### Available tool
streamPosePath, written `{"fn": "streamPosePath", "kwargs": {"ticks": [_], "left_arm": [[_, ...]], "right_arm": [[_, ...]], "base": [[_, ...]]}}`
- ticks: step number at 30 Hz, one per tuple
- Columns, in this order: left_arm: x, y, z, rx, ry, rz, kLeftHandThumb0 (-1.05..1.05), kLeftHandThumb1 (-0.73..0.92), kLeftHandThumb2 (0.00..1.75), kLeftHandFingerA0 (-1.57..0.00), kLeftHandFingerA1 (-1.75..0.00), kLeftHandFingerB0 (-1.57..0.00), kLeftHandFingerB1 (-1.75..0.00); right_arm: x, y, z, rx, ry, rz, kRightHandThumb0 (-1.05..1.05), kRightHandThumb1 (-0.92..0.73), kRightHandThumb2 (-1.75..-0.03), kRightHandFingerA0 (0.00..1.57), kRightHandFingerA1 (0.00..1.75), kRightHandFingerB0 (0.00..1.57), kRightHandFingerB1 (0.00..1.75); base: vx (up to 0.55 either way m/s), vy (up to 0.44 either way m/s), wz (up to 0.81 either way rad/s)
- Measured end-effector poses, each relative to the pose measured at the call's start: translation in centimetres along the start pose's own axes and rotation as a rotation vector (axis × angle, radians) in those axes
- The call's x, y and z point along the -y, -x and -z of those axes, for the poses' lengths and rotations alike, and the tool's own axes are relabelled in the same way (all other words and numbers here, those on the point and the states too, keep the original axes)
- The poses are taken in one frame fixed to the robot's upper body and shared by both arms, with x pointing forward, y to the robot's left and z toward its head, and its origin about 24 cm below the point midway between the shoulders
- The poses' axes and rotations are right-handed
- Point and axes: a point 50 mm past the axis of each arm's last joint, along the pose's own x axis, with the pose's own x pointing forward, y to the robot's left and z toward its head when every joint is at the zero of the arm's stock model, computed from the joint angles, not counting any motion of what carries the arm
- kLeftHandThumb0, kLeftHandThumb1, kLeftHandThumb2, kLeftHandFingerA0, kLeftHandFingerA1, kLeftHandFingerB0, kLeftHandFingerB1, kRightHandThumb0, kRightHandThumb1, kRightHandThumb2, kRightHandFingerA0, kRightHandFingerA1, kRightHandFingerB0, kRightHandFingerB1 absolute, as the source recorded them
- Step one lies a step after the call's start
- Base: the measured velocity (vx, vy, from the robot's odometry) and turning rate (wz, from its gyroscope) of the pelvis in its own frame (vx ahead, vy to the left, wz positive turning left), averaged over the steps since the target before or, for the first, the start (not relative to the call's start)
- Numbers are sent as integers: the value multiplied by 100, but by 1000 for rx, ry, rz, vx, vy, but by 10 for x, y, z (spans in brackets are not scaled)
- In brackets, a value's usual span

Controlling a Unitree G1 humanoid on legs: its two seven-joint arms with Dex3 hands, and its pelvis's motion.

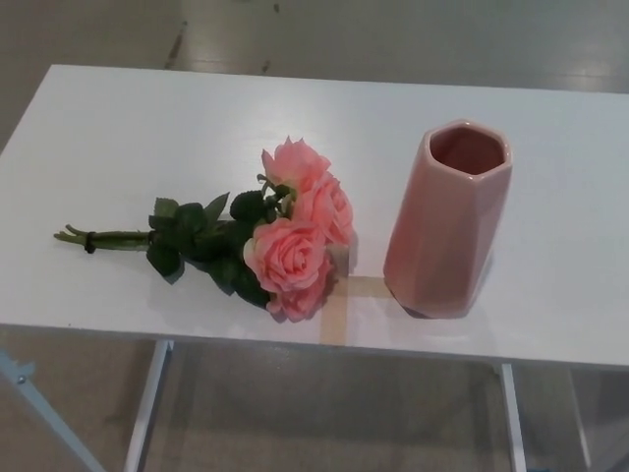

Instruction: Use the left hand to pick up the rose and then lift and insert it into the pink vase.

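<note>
No robot hand in frame, so its state can't be told. Rose [280, 236] bunch lies flat on the white surface [147, 128], long axis 9-to-3 o'clock, stems at 9, blooms at 3. Pink vase [447, 221] upright at 3 o'clock, apart from blooms. Both near front edge; open surface toward 12.
</note>
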Motion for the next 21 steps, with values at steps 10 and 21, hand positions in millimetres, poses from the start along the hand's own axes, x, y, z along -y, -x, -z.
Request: {"fn": "streamPosePath", "kwargs": {"ticks": [10, 21], "left_arm": [[-2, -79, -63, 281, -234, 77, -30, 14, 78, -1, -50, 0, -45], [11, -130, -64, 282, -296, 120, -58, 42, 54, -1, -24, -12, -27]], "right_arm": [[-1, 0, 2, -10, 14, -11, -37, -54, -92, 63, 62, 48, 55], [-2, -1, -5, 7, 17, -12, -39, -55, -92, 61, 62, 48, 55]], "base": [[0, 0, 0], [0, 0, 0]]}}
